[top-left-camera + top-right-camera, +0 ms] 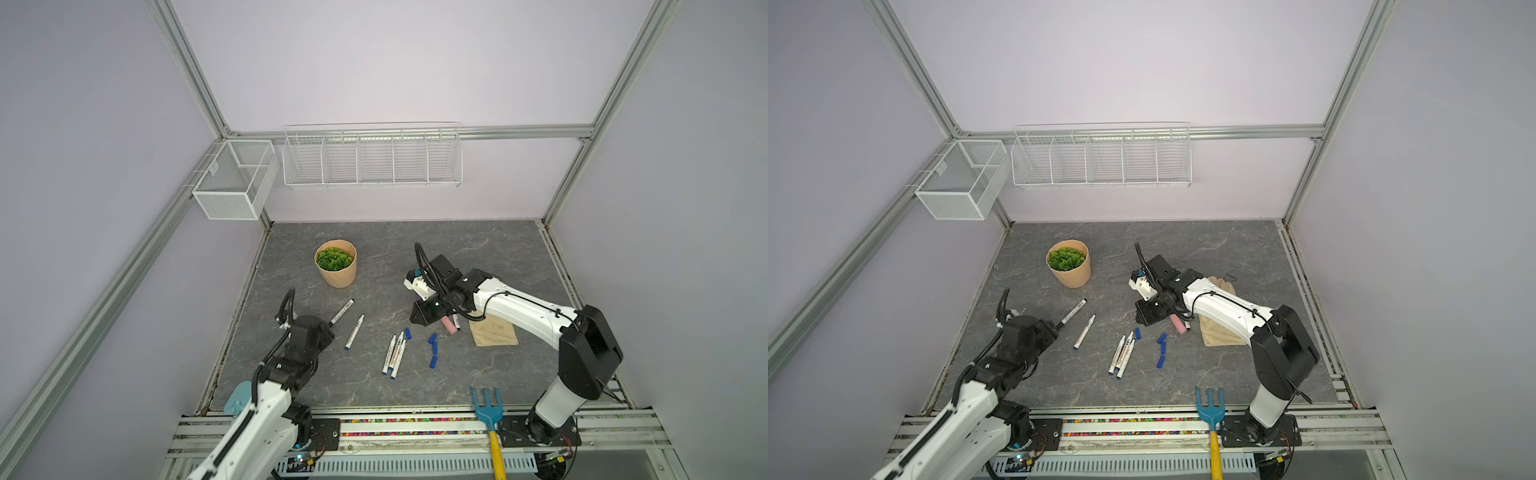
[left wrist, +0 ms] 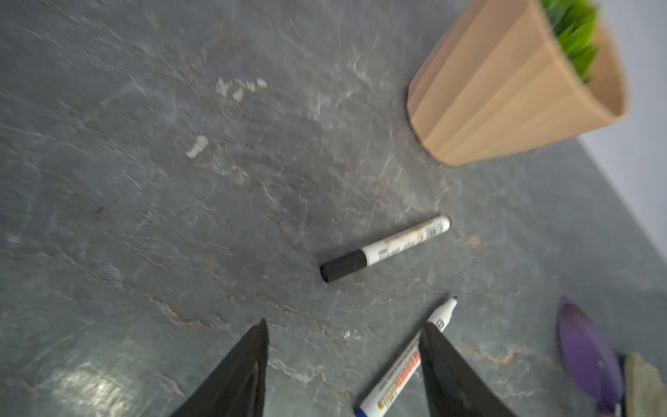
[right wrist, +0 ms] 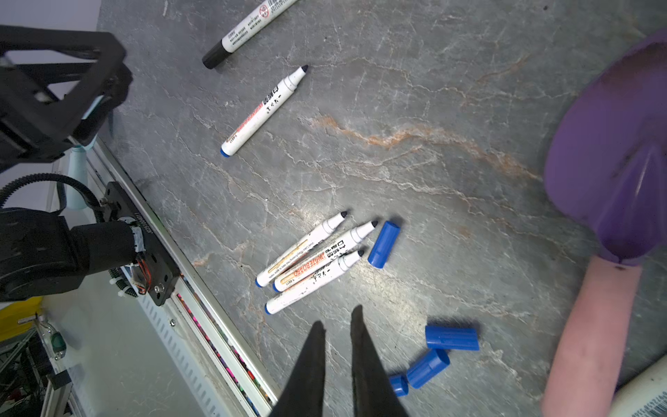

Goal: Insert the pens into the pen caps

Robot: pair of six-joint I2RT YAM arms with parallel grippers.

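Nearest the front, 3 pens [image 3: 310, 260] are lying side by side with bare tips, and 4 blue caps [image 3: 452, 338] are lying loose just beside them. The right gripper [image 3: 337, 314] is hovering near this group, its jaws almost closed and holding nothing. Further back, a lone pen [image 3: 263, 110] is also lying uncapped, just beside the left gripper [image 2: 344, 325], whose jaws are standing open and empty. Beyond it, a capped pen [image 2: 384, 249] is wearing a black cap, the only 1 visibly finished. A 6th pen [image 1: 456, 322] is lying half hidden beside the trowel [image 3: 613, 162], and whether it is capped cannot be told. At least 4 pens are seemingly waiting for caps. The pot [image 2: 505, 90] is standing furthest back.
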